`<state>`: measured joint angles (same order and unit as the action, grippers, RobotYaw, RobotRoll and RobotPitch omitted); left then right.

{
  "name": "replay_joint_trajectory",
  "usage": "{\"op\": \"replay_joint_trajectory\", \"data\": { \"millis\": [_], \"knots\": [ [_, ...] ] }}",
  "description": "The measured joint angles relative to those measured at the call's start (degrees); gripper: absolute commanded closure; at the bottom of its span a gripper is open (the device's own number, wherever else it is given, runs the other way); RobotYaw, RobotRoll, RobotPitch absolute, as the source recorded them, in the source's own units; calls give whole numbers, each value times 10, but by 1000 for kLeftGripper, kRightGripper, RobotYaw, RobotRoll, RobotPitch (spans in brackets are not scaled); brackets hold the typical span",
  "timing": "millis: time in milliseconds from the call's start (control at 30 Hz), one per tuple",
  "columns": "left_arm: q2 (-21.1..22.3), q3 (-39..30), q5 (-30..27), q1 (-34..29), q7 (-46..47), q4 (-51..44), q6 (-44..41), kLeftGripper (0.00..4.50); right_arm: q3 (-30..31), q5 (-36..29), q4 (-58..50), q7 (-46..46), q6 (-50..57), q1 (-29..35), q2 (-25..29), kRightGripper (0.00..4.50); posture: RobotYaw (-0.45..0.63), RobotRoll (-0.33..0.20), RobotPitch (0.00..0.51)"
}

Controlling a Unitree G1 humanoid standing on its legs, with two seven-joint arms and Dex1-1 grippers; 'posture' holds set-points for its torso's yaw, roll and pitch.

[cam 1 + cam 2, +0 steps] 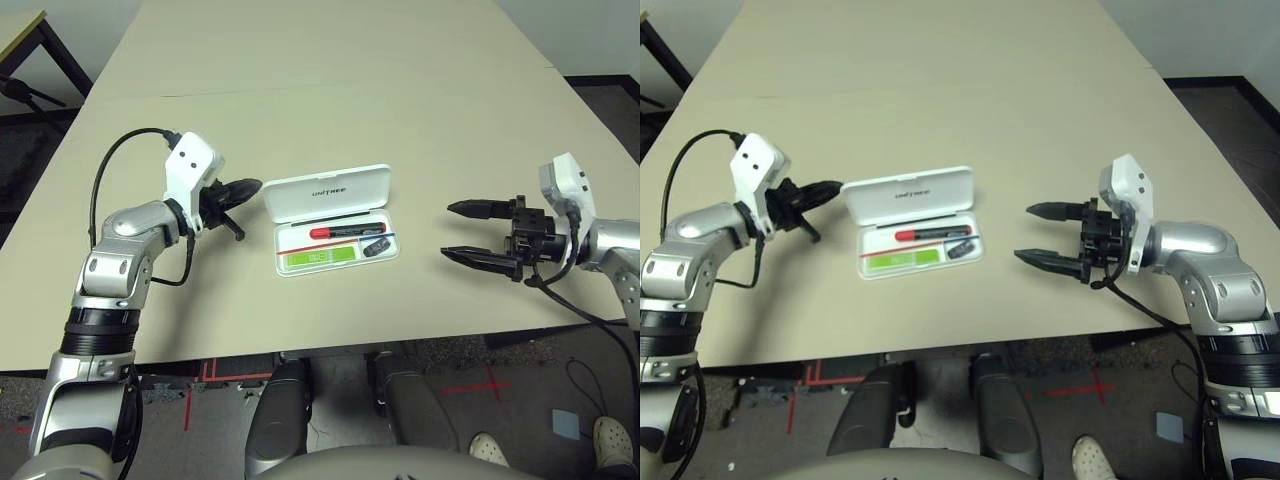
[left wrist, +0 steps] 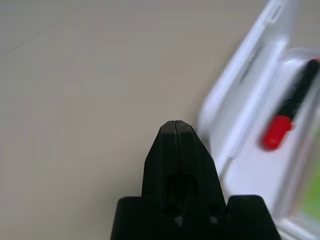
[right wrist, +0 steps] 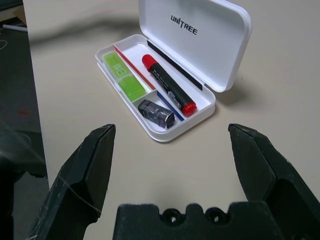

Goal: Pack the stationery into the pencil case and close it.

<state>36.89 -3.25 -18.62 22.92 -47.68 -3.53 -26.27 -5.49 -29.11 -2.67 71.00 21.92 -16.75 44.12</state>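
Lab or workshop suggested: bare table (image 1: 300,120) set between robot's hands; below hands, dark floor (image 1: 520,400) marked with red tape (image 1: 490,385); beyond left hand, second table (image 1: 18,35) glimpsed.

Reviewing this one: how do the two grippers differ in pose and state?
The left gripper is shut, while the right gripper is wide open. The left gripper is close to the pencil case's raised lid; the right gripper stands farther off. Both are empty.
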Motion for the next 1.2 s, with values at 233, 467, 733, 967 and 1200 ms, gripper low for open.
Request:
{"op": "replay_joint_trajectory", "data": {
  "millis": [233, 467, 733, 967, 1200],
  "knots": [
    [16, 2, -29, -29, -57, -58, 0, 4464, 3, 3, 4, -1, -8, -3, -1, 0, -43, 0, 160],
    [49, 40, -26, -71, -103, -105, 16, 4464, 6, 5, 6, 0, -9, -6, -1, 0, -42, 0, 164],
    [55, 82, 24, -88, -106, -112, 54, 4464, 13, 9, 6, 7, -6, -1, 3, 0, -50, 0, 172],
    [56, 110, 64, -83, -102, -95, 75, 4464, 13, 10, 5, 7, -5, 2, 3, 0, -63, 0, 176],
    [59, 123, 93, -70, -100, -88, 79, 4464, 13, 11, 3, 3, -5, 15, 5, 0, -78, 0, 178]
  ]
}}
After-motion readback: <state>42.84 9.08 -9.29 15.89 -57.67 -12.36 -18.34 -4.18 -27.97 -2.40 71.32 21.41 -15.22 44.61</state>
